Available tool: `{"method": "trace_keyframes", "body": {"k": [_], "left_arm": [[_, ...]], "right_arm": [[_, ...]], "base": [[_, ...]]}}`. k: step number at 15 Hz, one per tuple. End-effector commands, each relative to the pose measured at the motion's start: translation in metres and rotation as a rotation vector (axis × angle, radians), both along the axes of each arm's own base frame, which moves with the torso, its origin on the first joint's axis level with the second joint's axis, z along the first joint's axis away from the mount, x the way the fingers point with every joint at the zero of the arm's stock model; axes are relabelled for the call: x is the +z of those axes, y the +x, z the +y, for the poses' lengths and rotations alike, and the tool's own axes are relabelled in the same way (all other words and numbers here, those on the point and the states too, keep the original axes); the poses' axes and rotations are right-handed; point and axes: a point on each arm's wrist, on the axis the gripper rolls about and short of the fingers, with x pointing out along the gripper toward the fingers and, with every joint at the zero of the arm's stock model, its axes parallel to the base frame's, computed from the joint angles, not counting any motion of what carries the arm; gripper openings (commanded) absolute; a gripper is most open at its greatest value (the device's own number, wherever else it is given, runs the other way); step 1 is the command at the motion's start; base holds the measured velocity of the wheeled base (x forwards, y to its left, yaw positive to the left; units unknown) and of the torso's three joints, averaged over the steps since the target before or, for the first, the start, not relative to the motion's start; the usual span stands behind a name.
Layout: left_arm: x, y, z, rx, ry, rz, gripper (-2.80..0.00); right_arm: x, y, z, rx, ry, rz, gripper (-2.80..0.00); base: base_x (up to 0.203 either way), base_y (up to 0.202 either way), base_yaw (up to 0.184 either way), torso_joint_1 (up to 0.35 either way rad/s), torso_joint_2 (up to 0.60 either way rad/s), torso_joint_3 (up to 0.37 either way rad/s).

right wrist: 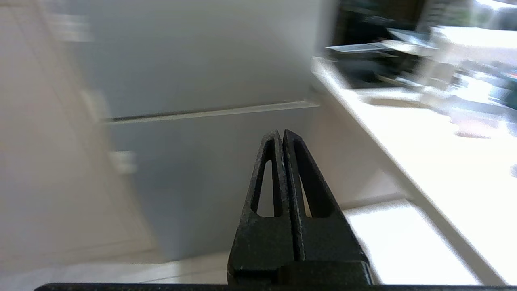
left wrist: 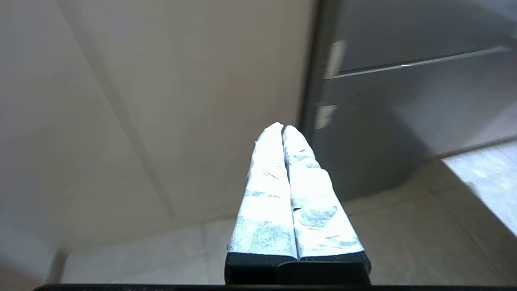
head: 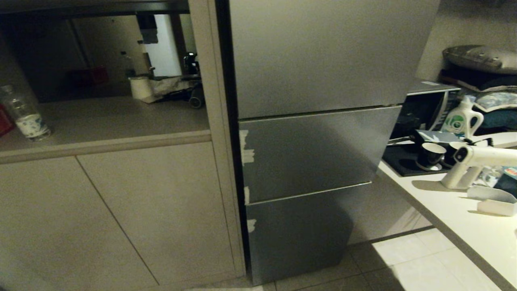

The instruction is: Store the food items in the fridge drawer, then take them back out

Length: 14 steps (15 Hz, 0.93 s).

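Fridge (head: 319,153) fills centre of head frame, all three grey fronts closed; drawer and food hidden, none visible on counter (head: 456,218) at right.

Left gripper (left wrist: 282,128) pressed together, empty, low before cabinet (head: 117,214), fridge edge ahead at frame right.

Right gripper (right wrist: 281,133) pressed together, empty, facing lower fridge fronts squarely; judged nearer.

Door seams run horizontal.

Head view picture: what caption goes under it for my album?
Closed grey fridge between beige cabinets and a cluttered white counter.
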Motion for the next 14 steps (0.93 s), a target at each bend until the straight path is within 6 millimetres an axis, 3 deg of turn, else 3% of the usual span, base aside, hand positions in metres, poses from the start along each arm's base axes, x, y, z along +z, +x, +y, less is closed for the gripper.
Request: {"method": "trace_keyframes", "body": {"k": [1,12,14], "left_arm": [[0.0001,-0.0001,0.0000,0.000,0.000,-0.001,-2.80],[0.0000,-0.0001,0.0000,0.002,-0.006,-0.001,-2.80],[0.0076,-0.0001,0.0002,0.009,-0.002,0.004,-2.80]], "right_arm": [[-0.0083,0.0024,0.0000,0.003,0.000,0.029,-2.80],[-0.0082,0.0024,0.0000,0.001,0.010,0.027,-2.80],[-0.0082,0.0024,-0.0001,-0.001,0.011,0.027,-2.80]], "base": [[0.002,0.006,-0.172,0.002,0.00,0.002],[0.000,0.008,-0.173,0.001,0.00,0.001],[0.003,0.010,-0.118,0.003,0.00,0.005]]}}
